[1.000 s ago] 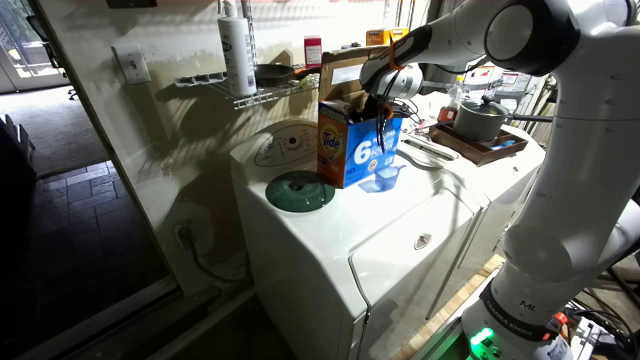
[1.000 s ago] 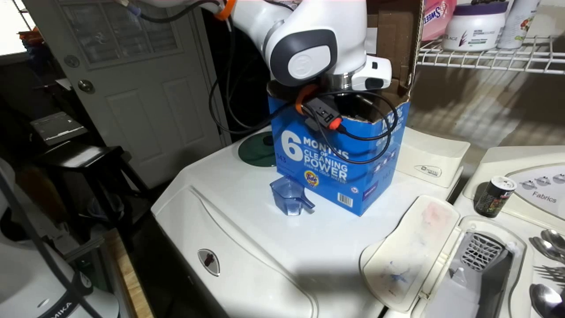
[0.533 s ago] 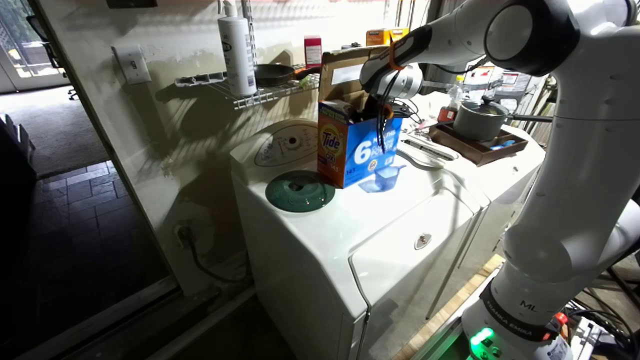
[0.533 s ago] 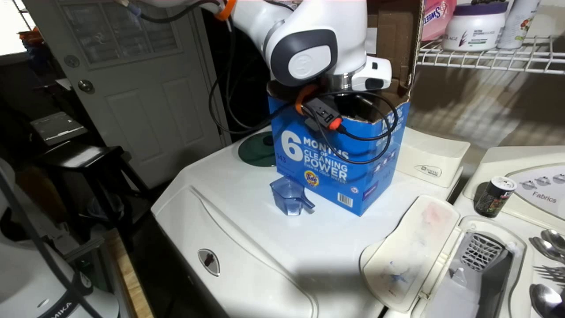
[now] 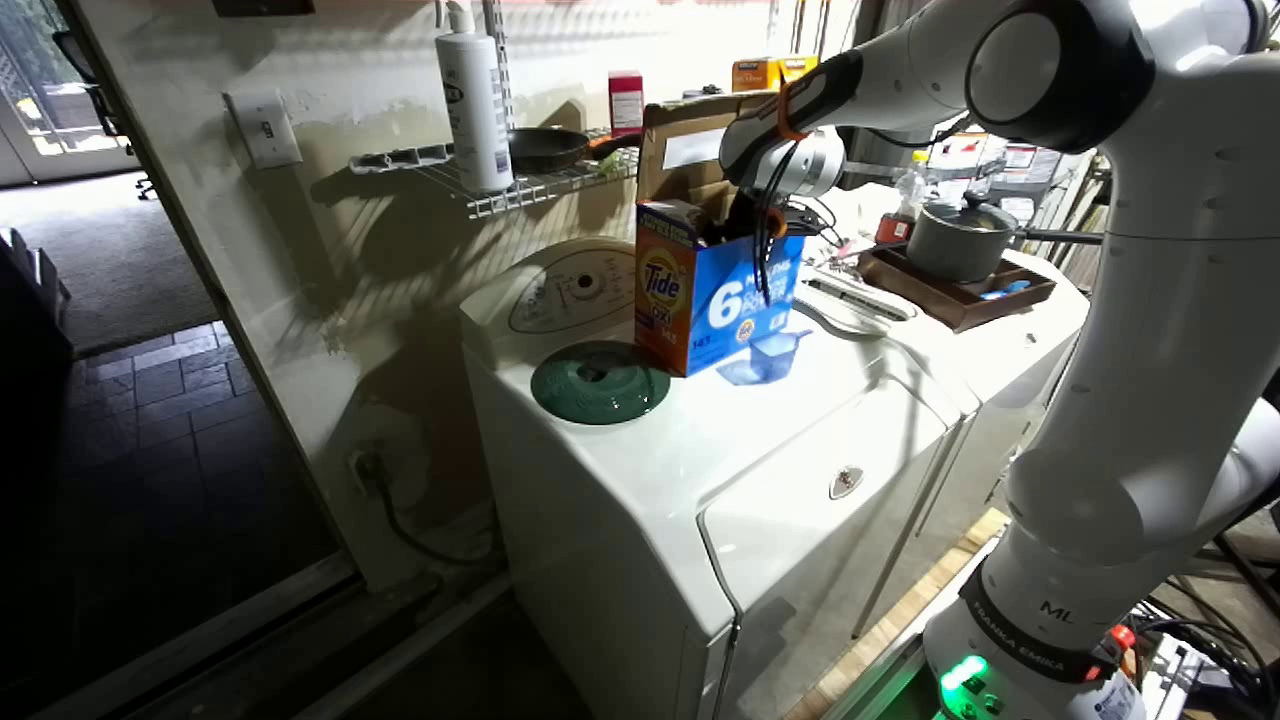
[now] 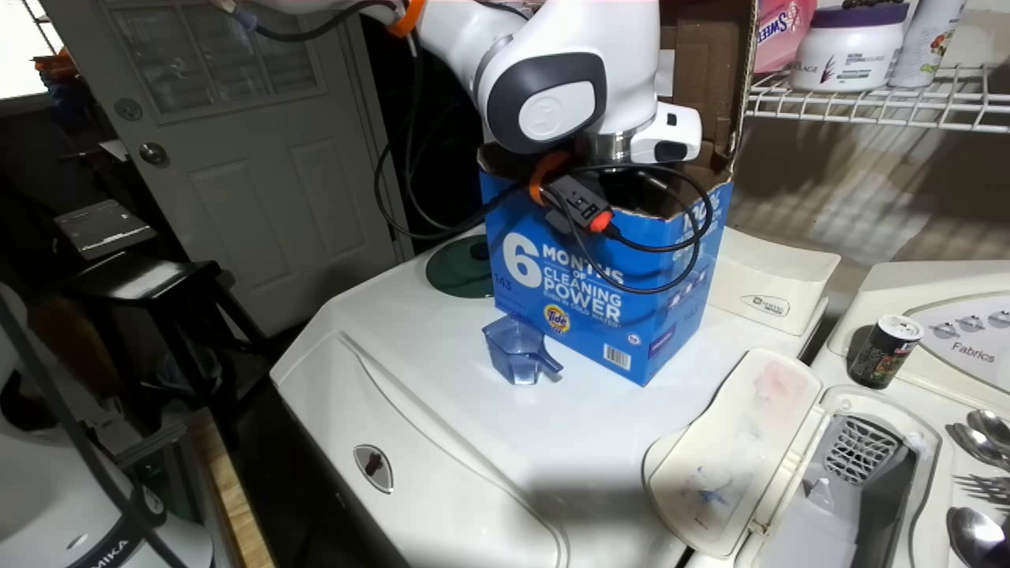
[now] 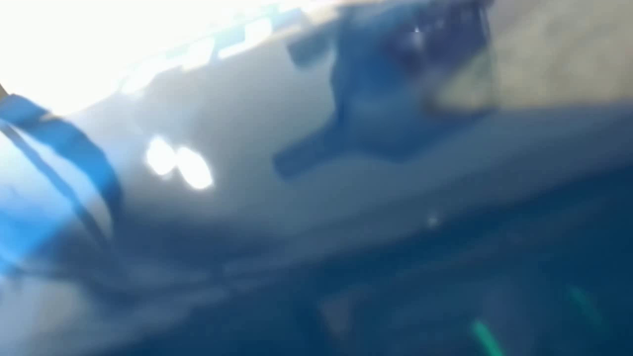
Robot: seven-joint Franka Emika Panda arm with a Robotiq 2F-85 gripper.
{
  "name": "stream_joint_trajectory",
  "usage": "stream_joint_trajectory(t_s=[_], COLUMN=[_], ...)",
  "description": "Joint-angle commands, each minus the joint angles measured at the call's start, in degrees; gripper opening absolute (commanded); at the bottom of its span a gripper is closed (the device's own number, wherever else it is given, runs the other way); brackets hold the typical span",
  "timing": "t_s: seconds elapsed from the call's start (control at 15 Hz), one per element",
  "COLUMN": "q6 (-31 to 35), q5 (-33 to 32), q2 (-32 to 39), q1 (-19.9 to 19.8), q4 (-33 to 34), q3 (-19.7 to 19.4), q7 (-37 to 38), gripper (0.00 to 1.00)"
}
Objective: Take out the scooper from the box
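Blue cardboard printed with large white lettering forms the box (image 6: 580,296), which stands upright on the white appliance (image 5: 660,455). Its brown flap (image 6: 706,87) is raised at the back, and its orange side (image 5: 662,300) shows in an exterior view.

My gripper (image 6: 623,185) reaches down into the open top. The walls of the box hide my fingers in both exterior views, and the wrist view gives me only blurred blue surfaces and bright glints, so I cannot tell whether I have them spread or closed on something.

The scooper (image 6: 517,351) that I can see is outside the box: a clear blue cup with a short handle, sitting on the appliance just in front of the lettered face. Whether it touches the cardboard I cannot tell, and the inside of the box is hidden from me too.

Black cables (image 5: 762,250) of mine hang in front of the box. Just beside the box lies a round green lid (image 5: 610,390) with a dark knob. Farther along, a grey pot (image 5: 955,245) stands in a brown tray (image 5: 908,290). In an exterior view I also see a black can (image 6: 885,353) near some spoons (image 6: 975,527).
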Motion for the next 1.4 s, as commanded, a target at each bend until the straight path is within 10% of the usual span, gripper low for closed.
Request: stream_joint_trajectory(t_s=[0.0,1.33], q6=[-0.86,-1.53], q5=[-0.63,0.59], q2=[1.76,2.44], q1=[-0.63,-1.35], q4=[2.41,4.04], q3=[0.35,0.93], q7=[0.15,-2.41], gripper=[1.00,1.00])
